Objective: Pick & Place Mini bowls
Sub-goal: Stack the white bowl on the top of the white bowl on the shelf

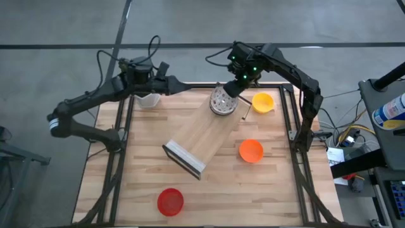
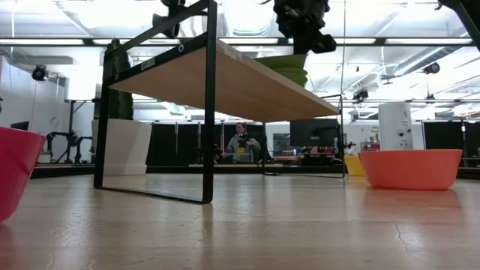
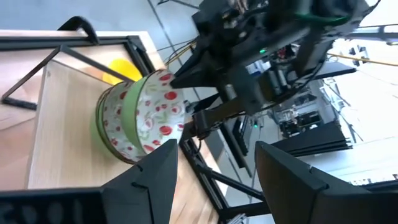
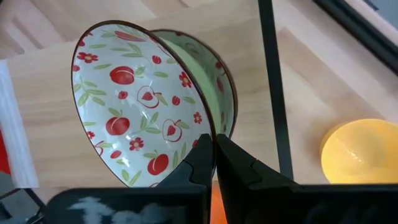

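Note:
A white mini bowl with red fruit pattern inside stands tilted on the far end of a wooden shelf, nested against a second bowl with a green outside. My right gripper is shut on it, above the shelf's far end. The left wrist view shows the same patterned bowl. A yellow bowl, an orange bowl and a red bowl sit on the table. My left gripper is open near the table's far left. My right gripper pinches the patterned bowl's rim, one finger inside the bowl and one outside. The fingers come slanting down from the table's far side. The bowl is tipped up on its side, its lower part resting in the green-sided bowl on the shelf.
A white pot stands under my left arm at the far left. The shelf's black frame legs rise from the table. Bare wood lies at the near left and near right of the shelf.

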